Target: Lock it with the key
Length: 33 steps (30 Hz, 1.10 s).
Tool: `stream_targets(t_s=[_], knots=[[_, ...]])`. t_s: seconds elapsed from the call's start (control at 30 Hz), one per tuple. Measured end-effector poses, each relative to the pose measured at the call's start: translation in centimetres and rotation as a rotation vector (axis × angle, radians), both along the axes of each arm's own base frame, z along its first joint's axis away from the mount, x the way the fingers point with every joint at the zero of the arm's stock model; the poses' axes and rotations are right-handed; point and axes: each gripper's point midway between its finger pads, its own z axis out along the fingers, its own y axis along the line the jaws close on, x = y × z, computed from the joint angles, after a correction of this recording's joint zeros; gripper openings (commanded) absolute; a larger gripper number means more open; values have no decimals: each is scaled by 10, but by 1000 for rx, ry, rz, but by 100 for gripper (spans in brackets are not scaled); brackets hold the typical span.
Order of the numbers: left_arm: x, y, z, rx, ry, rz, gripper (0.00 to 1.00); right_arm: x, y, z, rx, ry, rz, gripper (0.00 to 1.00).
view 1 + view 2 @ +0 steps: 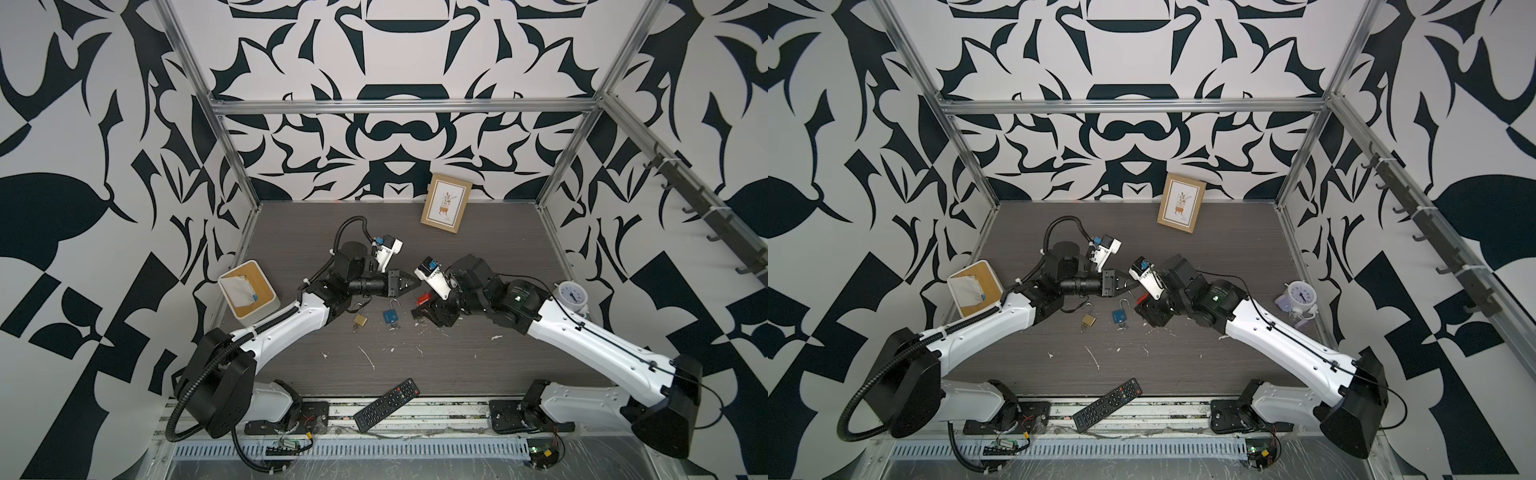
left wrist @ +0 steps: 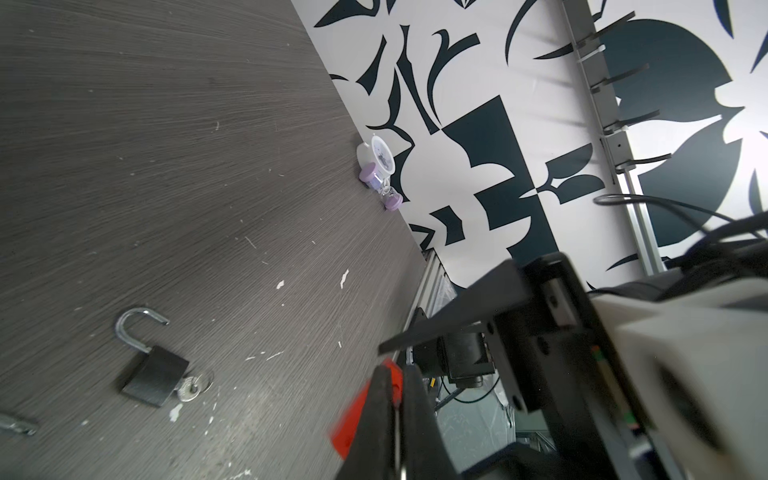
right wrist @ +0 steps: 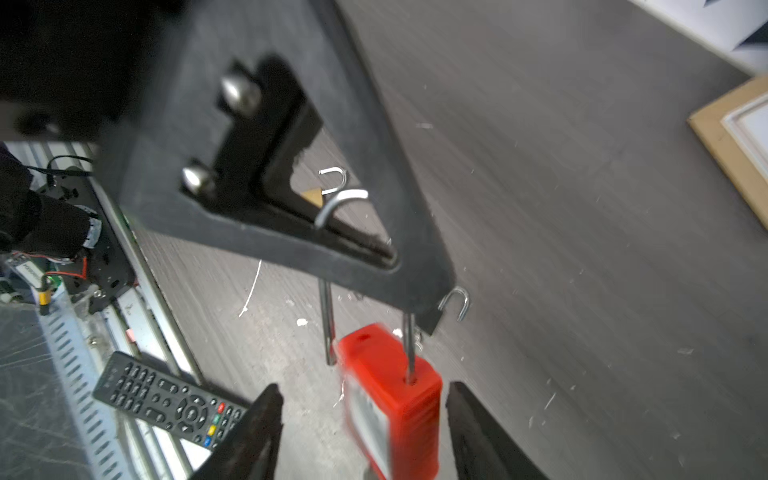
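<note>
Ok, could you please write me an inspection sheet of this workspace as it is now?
Surface: grey table, strewn with white scraps.
Job's things: red padlock hangs, shackle open; blue padlock and brass padlock lie open.
Clutter: remote, tissue box, picture frame, clock.
Claws: left claw shut on the red padlock's shackle; right claw open around its body.
Cables: hose on left arm, wire on right arm, both clear of padlocks.
Surroundings: patterned walls, metal frame, hook rail.

a picture frame (image 1: pixel 446 203) is leaning far behind the right gripper (image 1: pixel 420 308), a remote (image 1: pixel 386 405) is lying far in front of it, a tissue box (image 1: pixel 262 286) is sitting far to its left.
</note>
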Motion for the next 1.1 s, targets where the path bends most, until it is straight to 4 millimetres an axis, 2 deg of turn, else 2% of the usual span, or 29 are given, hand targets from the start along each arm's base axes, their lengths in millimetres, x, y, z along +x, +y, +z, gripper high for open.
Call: stream_targets(t_s=[0.13,0.27,0.33,0.4,0.57,0.63,0.7,0.8,0.87,1.1], knots=[[4,12,-2,0,5,92,0,5,-2,37,137,-53,-37,79],[7,22,9,-30,-7,173,0,27,-28,75,326,-63,-157,78],[10,26,17,-49,-15,209,0,38,-44,78,393,-62,-213,76],[14,30,24,-64,-14,250,0,40,-53,72,430,-57,-237,70],[18,46,50,-119,8,362,0,24,-44,41,497,-47,-145,67],[19,51,62,-128,22,395,0,24,-40,27,507,-39,-121,67],[20,54,78,-132,34,418,0,25,-37,22,524,-49,-102,68],[20,56,107,-164,36,426,0,26,-33,33,569,-109,-70,69],[18,55,119,-189,47,419,0,25,-30,49,607,-162,-35,69],[14,53,115,-194,123,403,0,22,-21,98,676,-280,67,71]])
